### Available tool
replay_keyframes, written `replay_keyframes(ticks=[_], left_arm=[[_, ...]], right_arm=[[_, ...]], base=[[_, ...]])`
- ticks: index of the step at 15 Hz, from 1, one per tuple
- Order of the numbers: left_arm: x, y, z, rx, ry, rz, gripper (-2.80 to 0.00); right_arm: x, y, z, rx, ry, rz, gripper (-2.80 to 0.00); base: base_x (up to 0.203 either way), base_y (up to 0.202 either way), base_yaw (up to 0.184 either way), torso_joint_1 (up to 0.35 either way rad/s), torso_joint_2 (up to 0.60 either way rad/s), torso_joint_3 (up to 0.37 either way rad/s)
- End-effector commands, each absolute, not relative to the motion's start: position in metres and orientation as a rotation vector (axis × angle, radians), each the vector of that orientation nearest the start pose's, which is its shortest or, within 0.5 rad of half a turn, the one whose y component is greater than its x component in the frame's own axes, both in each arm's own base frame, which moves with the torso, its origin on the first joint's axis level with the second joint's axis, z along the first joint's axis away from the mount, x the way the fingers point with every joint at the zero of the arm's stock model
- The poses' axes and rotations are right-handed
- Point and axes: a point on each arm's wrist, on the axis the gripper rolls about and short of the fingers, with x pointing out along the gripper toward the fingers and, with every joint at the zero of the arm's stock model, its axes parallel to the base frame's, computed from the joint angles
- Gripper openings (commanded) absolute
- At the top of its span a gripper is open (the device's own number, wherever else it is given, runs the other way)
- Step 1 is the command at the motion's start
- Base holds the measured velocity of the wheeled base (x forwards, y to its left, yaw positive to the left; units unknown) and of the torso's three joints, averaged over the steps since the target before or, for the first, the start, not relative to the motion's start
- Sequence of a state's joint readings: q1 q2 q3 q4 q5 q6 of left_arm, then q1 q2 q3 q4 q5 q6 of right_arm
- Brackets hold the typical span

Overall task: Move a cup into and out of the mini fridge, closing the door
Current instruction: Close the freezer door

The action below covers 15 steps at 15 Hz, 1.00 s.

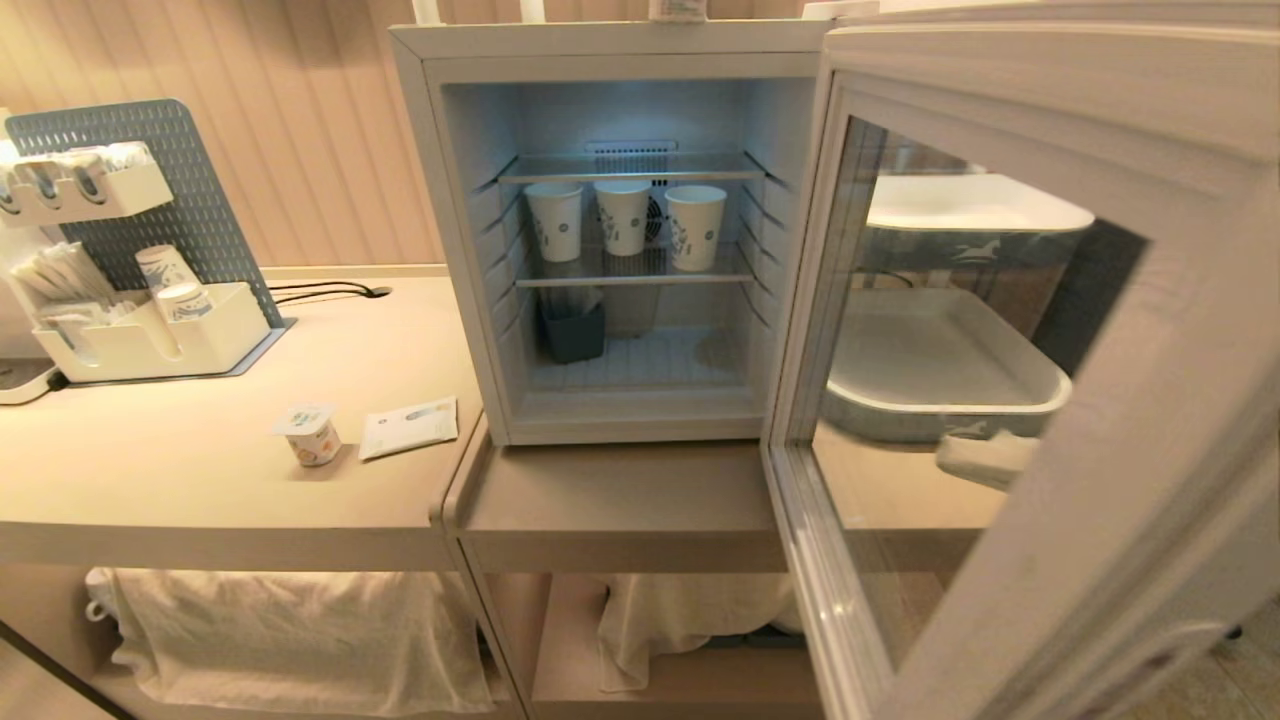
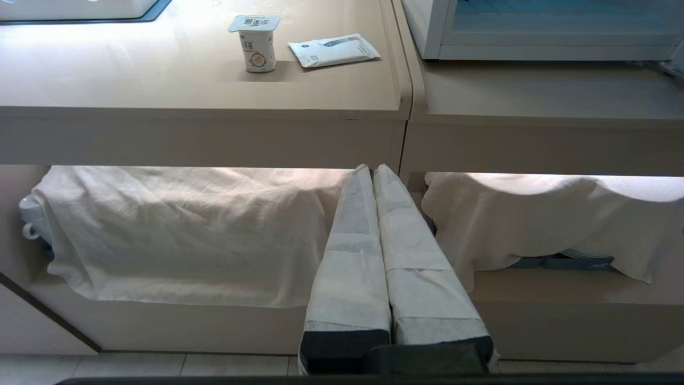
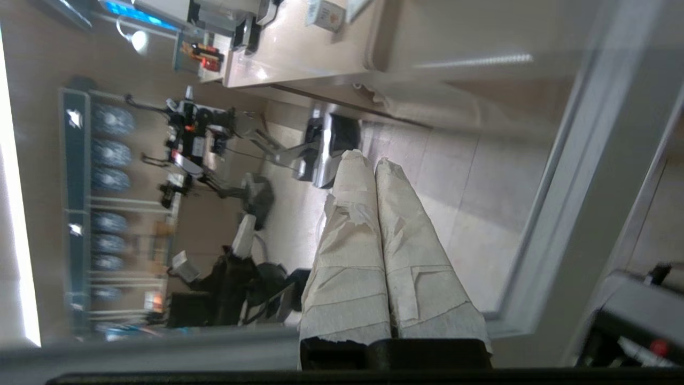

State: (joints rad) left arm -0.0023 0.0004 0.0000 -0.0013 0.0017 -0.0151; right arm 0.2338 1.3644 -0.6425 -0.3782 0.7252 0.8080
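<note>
The cup point(image 1: 310, 435) point(image 2: 257, 45), squat and white with a printed foil lid, stands on the beige counter to the left of the mini fridge point(image 1: 440, 200). The fridge's door point(image 1: 1150, 450) is swung wide open towards me on the right. My right gripper point(image 3: 368, 160) is shut with nothing in it. It is on the outer side of the door, and its pale wrapped fingertips point(image 1: 985, 458) show through the glass. My left gripper point(image 2: 372, 168) is shut and empty, parked low in front of the counter's edge, well below the cup.
Three tall paper cups point(image 1: 622, 215) stand on the fridge's middle shelf, with a dark bin point(image 1: 572, 330) below. A flat white packet point(image 1: 408, 427) lies beside the cup. An organiser rack point(image 1: 140, 330) stands far left. White trays point(image 1: 940, 370) show through the door glass. Cloths point(image 1: 300, 640) cover the lower shelves.
</note>
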Motion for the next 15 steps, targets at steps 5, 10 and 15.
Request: replay_keyframes(ticks=[5,10,15], left_arm=[[-0.023,0.0,0.075,-0.017,0.0,-0.002,-2.8],[-0.023,0.0,0.075,-0.015,0.0,0.0,-2.8],[-0.023,0.0,0.075,-0.015,0.0,-0.002,-2.8]], right_arm=[[0.27,0.188,0.246,0.704,0.524,0.724,-2.8],[0.278,0.238,0.256,0.56,0.472,0.673,-2.8],[0.266,0.225,0.27,0.537,0.435,0.609,-2.8]], base=[[0.0,0.0,0.0,0.0,0.0,0.0],[0.0,0.0,0.0,0.0,0.0,0.0],[0.0,0.0,0.0,0.0,0.0,0.0]])
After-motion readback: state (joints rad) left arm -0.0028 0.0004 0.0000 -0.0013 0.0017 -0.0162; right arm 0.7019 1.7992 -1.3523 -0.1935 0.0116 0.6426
